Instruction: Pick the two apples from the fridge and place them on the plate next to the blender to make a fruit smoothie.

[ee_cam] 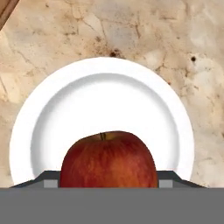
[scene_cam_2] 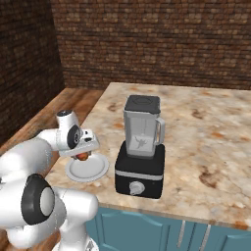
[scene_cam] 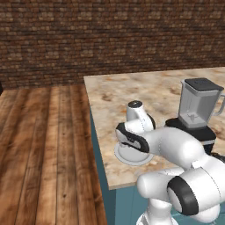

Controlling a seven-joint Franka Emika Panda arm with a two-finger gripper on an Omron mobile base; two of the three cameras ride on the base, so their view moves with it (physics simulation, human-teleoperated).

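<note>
A red apple [ee_cam: 109,159] sits between the fingers of my gripper [ee_cam: 108,181], which is shut on it. Directly beneath it on the marble counter lies the small round white plate [ee_cam: 100,96], with nothing on it. In the right base view the gripper [scene_cam_2: 83,156] holds the apple [scene_cam_2: 84,157] a little above the plate [scene_cam_2: 90,170]. The plate is just left of the blender [scene_cam_2: 142,135]. From the left base view, the hand covers only the back part of the plate [scene_cam: 127,157], and the blender [scene_cam: 197,107] stands to its right. The fridge is out of view.
The counter edge [scene_cam: 99,145] drops to a wooden floor [scene_cam: 48,145] close to the plate's left side. A brick wall [scene_cam_2: 162,44] runs behind the counter. Open marble surface [scene_cam_2: 211,132] stretches to the right of the blender and beyond it.
</note>
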